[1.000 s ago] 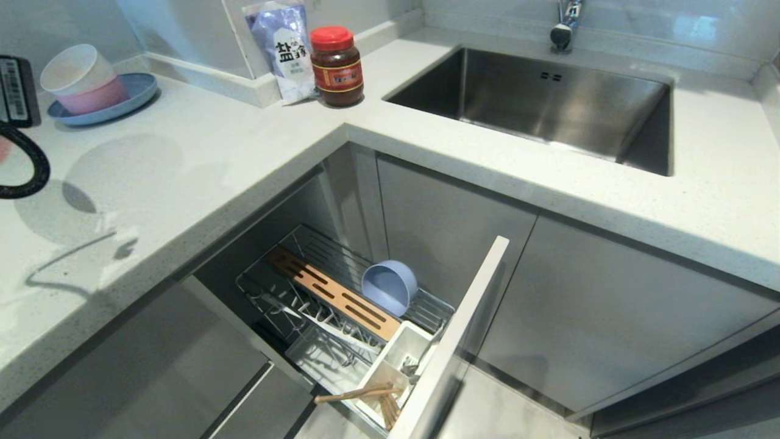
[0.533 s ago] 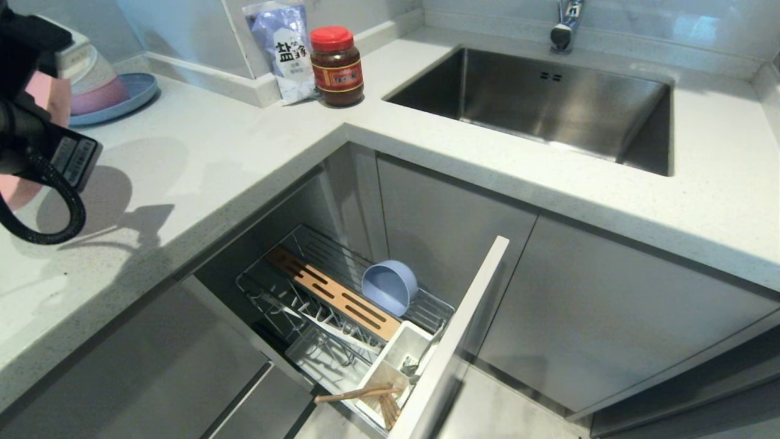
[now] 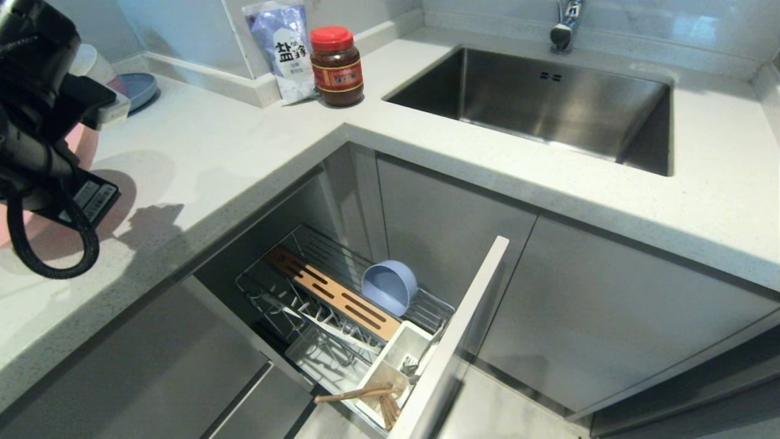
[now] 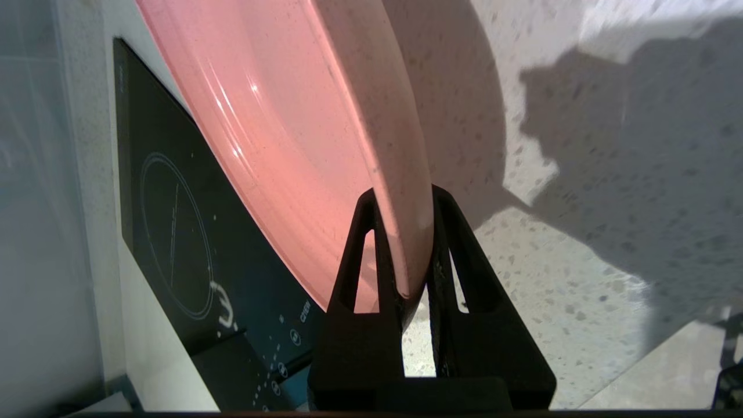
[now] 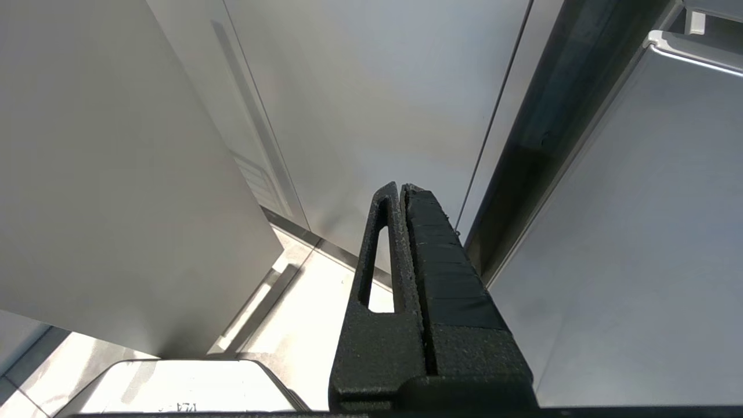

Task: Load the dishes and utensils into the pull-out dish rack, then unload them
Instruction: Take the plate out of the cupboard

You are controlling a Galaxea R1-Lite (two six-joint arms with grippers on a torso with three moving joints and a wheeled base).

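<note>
Head view: pink plate [image 3: 82, 143] pinched edge-on at its rim by left gripper [image 4: 403, 244] over the countertop [image 3: 201, 152], well up-left of the pull-out dish rack [image 3: 341, 317] with its empty upright prongs.

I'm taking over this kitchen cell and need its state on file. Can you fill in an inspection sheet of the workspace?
Surface: white speckled countertop, L-shaped around a steel sink.
Job's things: blue-grey bowl in the chrome wire pull-out rack; wooden chopsticks and metal spoon in its white cutlery cup; round pink plate held by its rim.
Clutter: red-lidded jar, salt bag, bowls stacked on a blue plate.
Grippers: left gripper shut on the plate; right gripper shut, parked by cabinets.
Cables: black cable looping off the left arm.
Surroundings: grey cabinet fronts.
</note>
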